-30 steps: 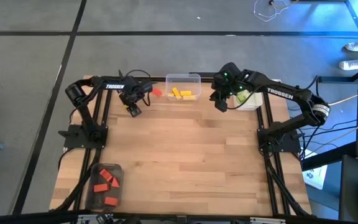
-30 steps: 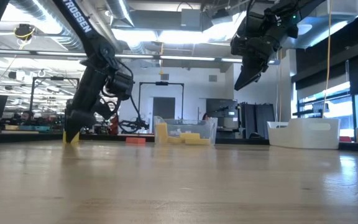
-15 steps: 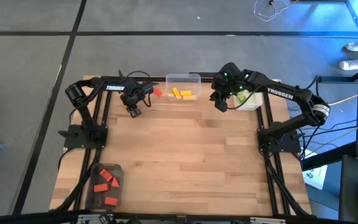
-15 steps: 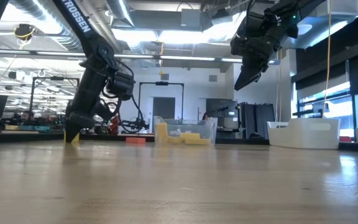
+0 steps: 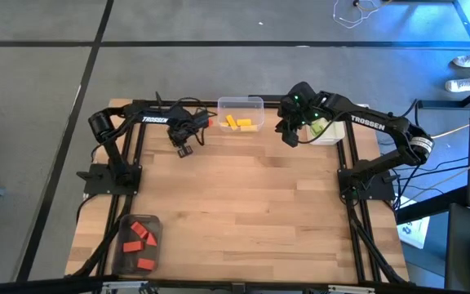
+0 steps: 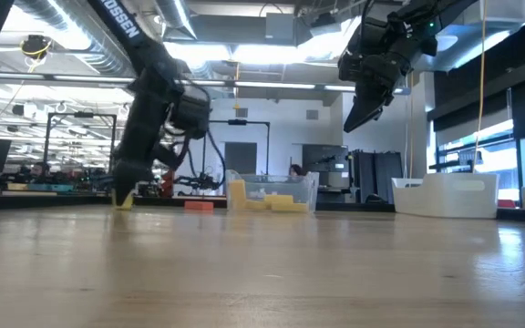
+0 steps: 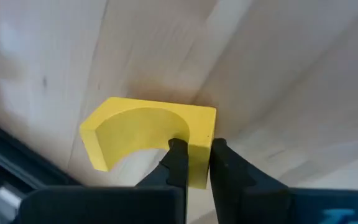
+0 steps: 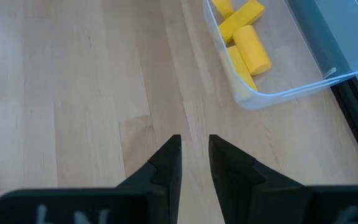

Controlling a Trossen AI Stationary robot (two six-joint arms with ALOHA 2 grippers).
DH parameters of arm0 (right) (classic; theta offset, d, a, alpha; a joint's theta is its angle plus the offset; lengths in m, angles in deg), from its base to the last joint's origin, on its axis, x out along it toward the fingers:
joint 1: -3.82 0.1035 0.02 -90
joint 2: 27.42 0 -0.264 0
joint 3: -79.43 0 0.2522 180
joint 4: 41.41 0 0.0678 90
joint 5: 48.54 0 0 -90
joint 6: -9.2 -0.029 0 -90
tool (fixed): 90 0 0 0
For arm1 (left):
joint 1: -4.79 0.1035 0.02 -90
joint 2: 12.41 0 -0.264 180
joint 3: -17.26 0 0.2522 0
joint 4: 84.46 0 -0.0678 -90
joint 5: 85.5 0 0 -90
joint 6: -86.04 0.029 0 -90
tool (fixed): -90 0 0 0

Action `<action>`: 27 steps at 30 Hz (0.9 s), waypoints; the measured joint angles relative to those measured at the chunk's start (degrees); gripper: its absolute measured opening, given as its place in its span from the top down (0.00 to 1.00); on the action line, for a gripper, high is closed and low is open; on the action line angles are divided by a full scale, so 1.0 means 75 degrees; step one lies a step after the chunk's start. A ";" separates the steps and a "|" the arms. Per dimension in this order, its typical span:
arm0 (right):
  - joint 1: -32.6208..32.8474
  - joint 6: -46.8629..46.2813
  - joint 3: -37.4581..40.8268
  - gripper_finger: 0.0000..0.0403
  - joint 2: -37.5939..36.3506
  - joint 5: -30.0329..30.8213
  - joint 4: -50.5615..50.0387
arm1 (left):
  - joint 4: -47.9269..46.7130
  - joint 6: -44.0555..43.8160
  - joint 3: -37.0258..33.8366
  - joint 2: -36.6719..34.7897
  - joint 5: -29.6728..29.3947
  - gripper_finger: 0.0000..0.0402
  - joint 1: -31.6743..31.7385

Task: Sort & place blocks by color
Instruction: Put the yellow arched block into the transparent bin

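Note:
A yellow arch block [image 7: 142,134] lies at the table's far left, and my left gripper [image 5: 184,149] is shut on it, fingers slanting steeply down. In the low view the block [image 6: 123,199] shows at table-top height below that gripper. A red block [image 5: 208,122] lies on the table just beyond, next to a clear container [image 5: 241,104] that holds yellow blocks [image 8: 244,37]. My right gripper [image 5: 288,139] hangs high over the table right of that container. Its fingers [image 8: 166,158] stand a little apart with nothing between them. My left gripper pinches one leg of the arch [image 7: 199,140] between its two fingers, one finger [image 7: 178,155] in the arch's hollow and the other on the leg's outer side. The fingers come from above, slanting. The arch lies flat; whether it is clear of the table I cannot tell.
A white container [image 5: 330,131] with a light green block [image 5: 320,126] stands at the far right corner. A dark container [image 5: 139,241] with several red blocks stands at the near left. The wooden table top [image 5: 251,204] between them is bare.
My left gripper has gone toward the table's right edge, nearer the clear container with the yellow blocks. The yellow arch has gone along with it at table-top height.

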 joint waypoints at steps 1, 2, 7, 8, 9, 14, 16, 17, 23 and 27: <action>0.0000 0.0000 0.0000 0.80 0.0000 0.0000 0.0000 | -0.0091 -0.0038 0.0131 0.0002 0.0026 0.93 -0.0095; -0.0002 0.0000 0.0000 0.80 0.0000 0.0000 0.0000 | -0.0172 -0.0062 0.0286 0.0002 0.0067 0.93 -0.0200; 0.0000 0.0000 0.0000 0.80 0.0000 0.0000 -0.0001 | -0.0874 -0.0547 0.1393 -0.0001 0.0216 0.93 -0.0903; -0.0001 0.0000 0.0000 0.80 0.0000 0.0000 -0.0002 | -0.1028 -0.0596 0.1635 -0.0001 0.0196 0.93 -0.1066; 0.0000 0.0000 0.0000 0.80 0.0000 0.0000 -0.0001 | -0.1179 -0.0613 0.1889 -0.0001 0.0171 0.93 -0.1230; 0.0001 0.0029 0.0000 0.80 -0.0003 0.0003 0.0246 | -0.1514 -0.0730 0.3309 -0.0004 0.0130 0.93 -0.1786; -0.0001 0.0027 0.0000 0.80 -0.0003 0.0003 0.0271 | -0.1371 -0.0750 0.3806 -0.0004 0.0124 0.93 -0.1908; 0.0000 0.0029 0.0000 0.80 -0.0003 0.0000 0.0248 | -0.1177 -0.0658 0.4014 -0.0006 0.0124 0.93 -0.1948; -0.0002 0.0099 0.0000 0.80 -0.0012 0.0000 0.0038 | 0.1081 0.0106 0.4212 -0.0003 0.0308 0.93 -0.1835; 0.0001 0.0172 0.0000 0.80 -0.0015 -0.0003 -0.0014 | 0.1832 0.0218 0.4087 0.0344 0.0740 0.93 -0.1499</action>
